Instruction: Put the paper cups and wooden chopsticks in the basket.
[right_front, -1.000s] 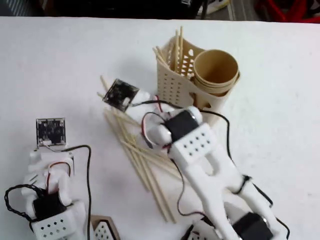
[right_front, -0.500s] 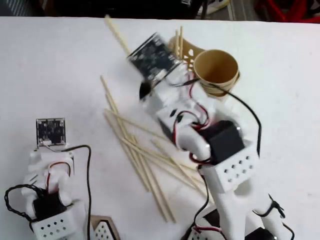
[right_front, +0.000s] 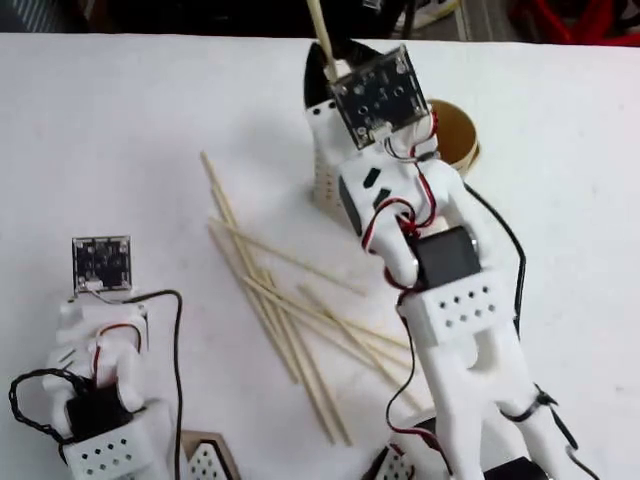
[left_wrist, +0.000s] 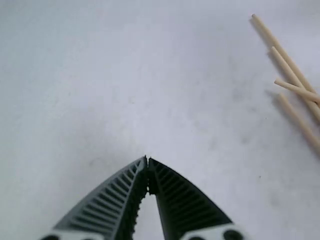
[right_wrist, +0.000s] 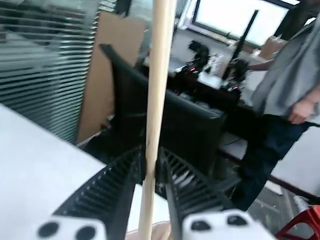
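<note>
Surface (right_front: 100, 120): plain white, a few faint grey smudges. Loose chopsticks (right_front: 300, 330): pale tan wood, no pattern. Chopstick (right_wrist: 159, 75) in the right claw (right_wrist: 150, 155): same light wood tone. Basket (right_front: 325, 185): cream, wall dotted with small cut-out holes. Paper cup (right_front: 465, 140): kraft brown, plain. Right claw and left claw (left_wrist: 148, 161): dark grey, ridged ribbing along the fingers, white mounts with black screw holes. Right arm (right_front: 455, 310) and left arm (right_front: 100, 455): white shells, rows of small dark dots on the housings. Motor block (right_front: 445, 258): black. Wires (right_front: 415, 215): red and black. Camera boards (right_front: 385, 90): black squares, speckled with pale components.
</note>
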